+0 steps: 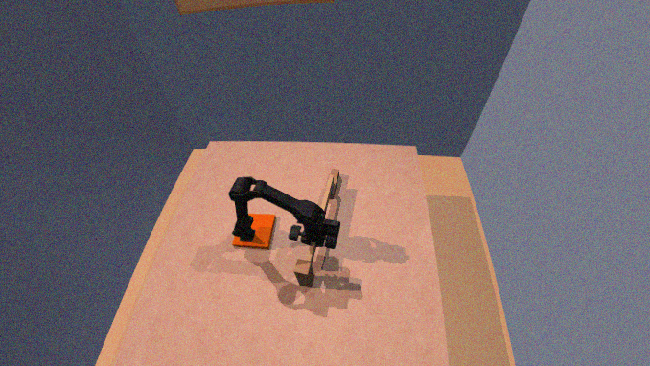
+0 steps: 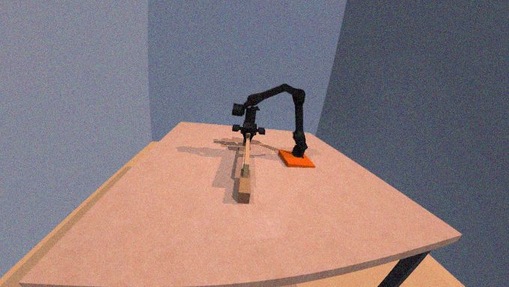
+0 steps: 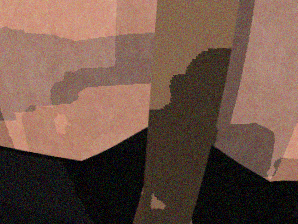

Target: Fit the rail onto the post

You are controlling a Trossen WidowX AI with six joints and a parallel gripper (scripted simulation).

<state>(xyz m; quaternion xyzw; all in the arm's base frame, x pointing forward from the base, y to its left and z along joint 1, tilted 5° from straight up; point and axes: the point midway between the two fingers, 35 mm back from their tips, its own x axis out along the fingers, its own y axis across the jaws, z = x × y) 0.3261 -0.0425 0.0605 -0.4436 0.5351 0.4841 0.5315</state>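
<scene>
My gripper (image 2: 248, 141) (image 3: 168, 136) is shut on the long wooden rail (image 1: 328, 194) (image 2: 247, 152) (image 3: 195, 30), near its post end. The rail is off the table there, and its far end is at the bracket (image 2: 245, 173) on the footboard block (image 2: 244, 184). The seating inside the bracket cannot be made out. The short wooden post (image 1: 305, 279) stands beyond the gripper. The rail's end appears close beside the post's top in the top view; contact cannot be told. The pegs and holes are not visible, and the post is hidden in the exterior view.
The orange base plate (image 1: 265, 230) (image 2: 298, 159) with the arm's base stands beside the rail. The arm reaches over from it. Shadows of the arm and rail lie across the pink table top (image 1: 216, 311) (image 2: 319, 225). The table's edge shows in the top and exterior views.
</scene>
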